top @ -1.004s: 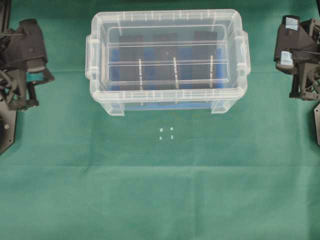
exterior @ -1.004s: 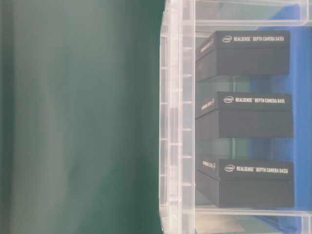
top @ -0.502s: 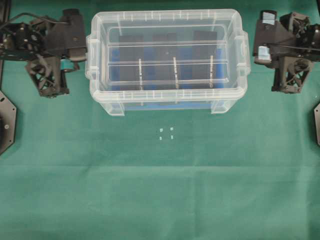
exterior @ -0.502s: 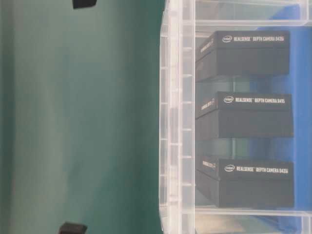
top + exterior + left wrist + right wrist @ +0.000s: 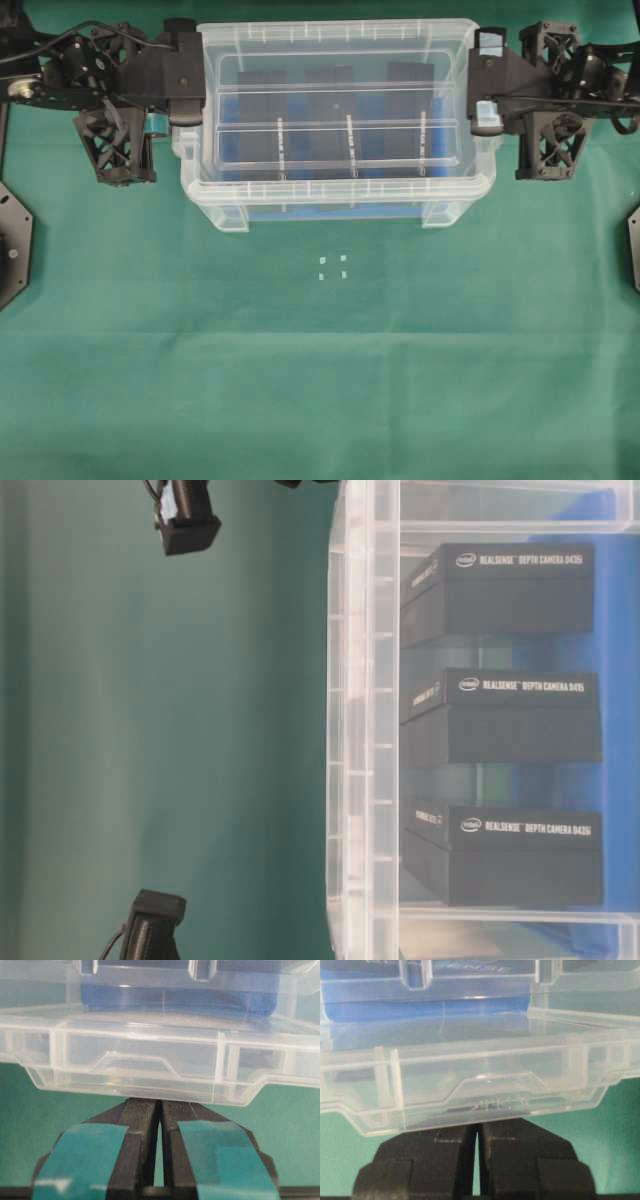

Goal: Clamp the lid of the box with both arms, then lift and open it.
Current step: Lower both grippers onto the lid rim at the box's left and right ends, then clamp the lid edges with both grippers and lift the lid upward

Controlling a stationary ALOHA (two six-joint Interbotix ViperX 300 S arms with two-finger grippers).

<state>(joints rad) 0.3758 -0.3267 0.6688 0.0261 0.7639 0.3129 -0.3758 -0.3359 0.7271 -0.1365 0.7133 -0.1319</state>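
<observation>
A green cloth [image 5: 320, 380] covers the table, and the box [image 5: 336, 205] sits at its far middle with the lid [image 5: 336, 40] on top. Since a second ago, the left gripper [image 5: 160, 1110] and right gripper [image 5: 477, 1132] have moved in from the table edges to the box's ends, fingers closed together and empty beneath the side lips.

green cloth [image 5: 330, 390] over table, even light

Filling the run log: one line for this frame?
phase: pre-clamp | left gripper: shut, at box left end | right gripper: shut, at right end | lid: on
</observation>
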